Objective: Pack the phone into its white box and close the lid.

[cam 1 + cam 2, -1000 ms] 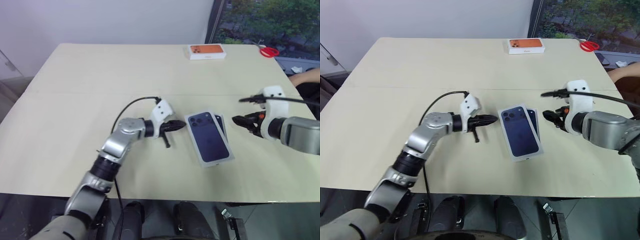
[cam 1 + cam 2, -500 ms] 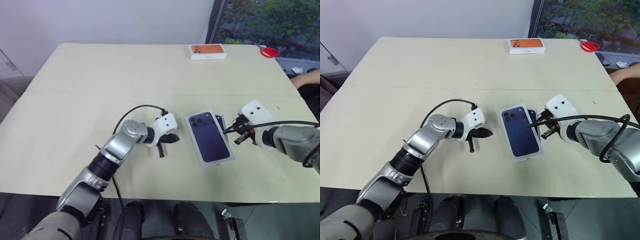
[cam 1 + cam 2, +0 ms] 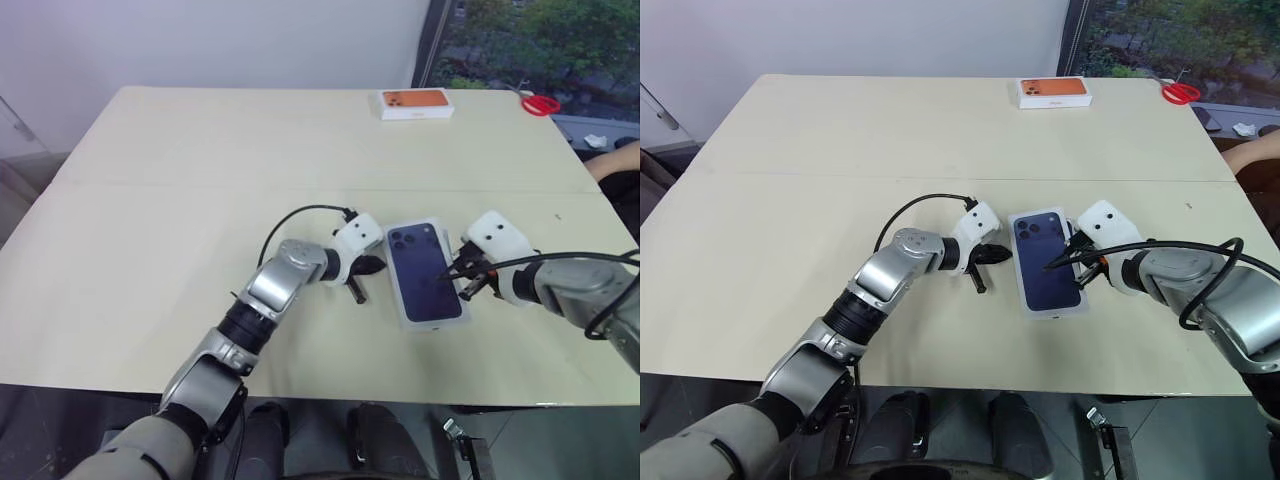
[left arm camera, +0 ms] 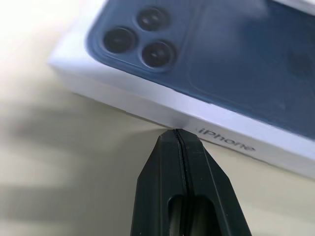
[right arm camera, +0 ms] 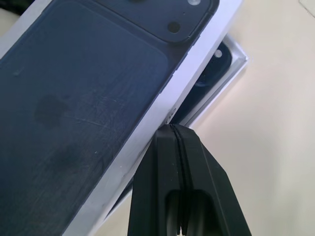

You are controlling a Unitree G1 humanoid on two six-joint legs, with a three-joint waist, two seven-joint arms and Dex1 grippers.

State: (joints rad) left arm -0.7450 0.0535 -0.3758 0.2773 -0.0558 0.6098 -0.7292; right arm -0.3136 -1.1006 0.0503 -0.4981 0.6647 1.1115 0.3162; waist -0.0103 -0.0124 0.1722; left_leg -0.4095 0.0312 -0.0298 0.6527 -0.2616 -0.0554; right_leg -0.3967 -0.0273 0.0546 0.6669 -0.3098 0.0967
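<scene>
I found the lid (image 3: 426, 272), printed face up with its dark blue phone picture, lying askew over the white box (image 5: 222, 74) near the front of the table (image 3: 150, 200). Both grippers flanked it. The left gripper (image 4: 176, 133) had its fingers pressed together, tip just at the lid's white side wall, beside the printed lettering; I could not confirm contact. The right gripper (image 5: 172, 129) was likewise pressed together, its tip at the lid's opposite long edge, holding nothing.

Around the work: a white box with an orange top (image 3: 415, 103) sat at the far edge of the table, and red scissors (image 3: 540, 102) lay beyond it toward the right corner, both well apart from the lid. A person's arm (image 3: 615, 160) showed at the right edge. A black cable (image 3: 300, 215) arched over the left wrist, clear of the lid.

From the head views the lid appeared to cover the box almost fully. The right wrist view showed more: one box corner stuck out from under the lid, with the phone (image 5: 211, 66) visible inside.
</scene>
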